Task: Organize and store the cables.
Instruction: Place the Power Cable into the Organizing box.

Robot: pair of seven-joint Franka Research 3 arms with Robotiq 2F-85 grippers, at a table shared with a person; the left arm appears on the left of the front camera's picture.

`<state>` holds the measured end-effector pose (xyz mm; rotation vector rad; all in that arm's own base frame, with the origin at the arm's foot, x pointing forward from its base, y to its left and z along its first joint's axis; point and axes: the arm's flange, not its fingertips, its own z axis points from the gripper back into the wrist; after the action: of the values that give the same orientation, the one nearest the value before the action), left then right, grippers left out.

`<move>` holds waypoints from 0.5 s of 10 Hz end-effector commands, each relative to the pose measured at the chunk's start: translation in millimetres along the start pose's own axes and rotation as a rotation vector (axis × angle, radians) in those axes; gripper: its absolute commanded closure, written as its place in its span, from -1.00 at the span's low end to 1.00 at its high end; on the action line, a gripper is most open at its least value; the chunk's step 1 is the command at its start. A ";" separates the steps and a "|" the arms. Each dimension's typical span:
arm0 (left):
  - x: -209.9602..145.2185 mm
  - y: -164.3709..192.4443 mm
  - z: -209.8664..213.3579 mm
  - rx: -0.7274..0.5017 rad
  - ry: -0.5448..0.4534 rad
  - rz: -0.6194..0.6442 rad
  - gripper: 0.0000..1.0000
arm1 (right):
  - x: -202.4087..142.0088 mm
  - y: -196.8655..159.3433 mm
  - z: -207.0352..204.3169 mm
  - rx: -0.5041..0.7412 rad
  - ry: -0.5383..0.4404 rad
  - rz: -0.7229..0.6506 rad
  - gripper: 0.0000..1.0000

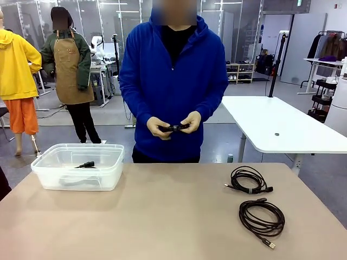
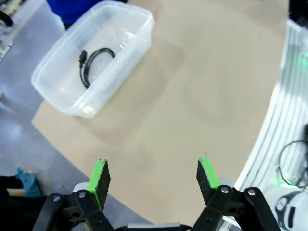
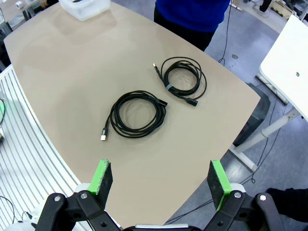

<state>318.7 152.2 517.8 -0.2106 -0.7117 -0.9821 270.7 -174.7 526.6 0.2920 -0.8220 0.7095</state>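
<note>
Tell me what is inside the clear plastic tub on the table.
One coiled black cable lies on the floor of the tub, with a plug at one end. Seen from above, nothing else is in it. The cable's underside is hidden.

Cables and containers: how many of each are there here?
Cables: 4 (binned cable, held cable, far table cable, near table cable)
Clear container: 1
Total: 5

1. A tan table (image 1: 162, 216) spans the foreground.
2. Behind it, a white desk (image 1: 282, 127) stands on a grey floor (image 1: 222, 141).
3. Glass partitions (image 1: 92, 16) line the far side, and a clothes rack (image 1: 328, 47) stands at far right.
</note>
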 end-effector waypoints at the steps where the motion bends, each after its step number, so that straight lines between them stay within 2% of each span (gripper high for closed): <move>1: -2.4 -9.6 2.2 0.027 -0.010 -0.003 -0.83 | -0.8 -0.2 0.8 0.006 -0.007 0.016 -1.00; 5: -2.4 -9.6 2.2 0.027 -0.010 -0.003 -0.83 | -0.8 -0.2 0.8 0.006 -0.007 0.016 -1.00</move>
<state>309.5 153.0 518.7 -0.1948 -0.7181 -0.9712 270.7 -174.7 526.6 0.2921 -0.8221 0.7098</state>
